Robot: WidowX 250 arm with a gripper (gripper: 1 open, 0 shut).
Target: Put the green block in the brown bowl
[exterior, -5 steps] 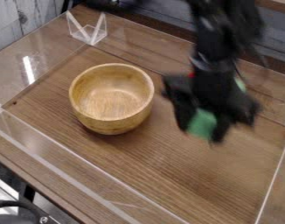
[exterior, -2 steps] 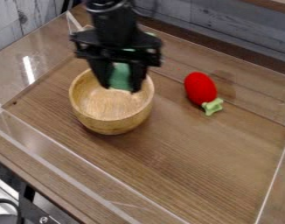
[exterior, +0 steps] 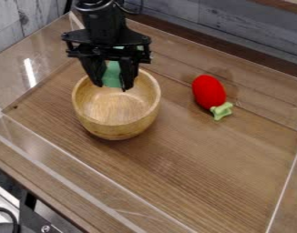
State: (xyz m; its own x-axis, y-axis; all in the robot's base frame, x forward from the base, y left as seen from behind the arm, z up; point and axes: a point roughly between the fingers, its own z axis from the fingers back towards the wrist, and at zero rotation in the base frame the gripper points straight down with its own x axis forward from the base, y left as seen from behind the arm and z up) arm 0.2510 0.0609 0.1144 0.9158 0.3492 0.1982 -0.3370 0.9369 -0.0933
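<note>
The brown bowl (exterior: 116,106) is round, light wood, standing left of centre on the wooden table. My black gripper (exterior: 111,75) hangs over the bowl's far rim, its fingers closed on the green block (exterior: 115,74), a light green bar held upright between them. The block's lower end reaches down to about the rim's height, above the bowl's back part. Nothing shows inside the bowl.
A red strawberry-like toy (exterior: 209,93) with a small green stem lies right of the bowl. Clear acrylic walls (exterior: 66,187) fence the table's front and sides. A small clear stand (exterior: 73,24) sits at the back left.
My gripper carried the green block from the right side of the table leftward to over the bowl, uncovering the red toy. In the last half second it shifted slightly back and left.
</note>
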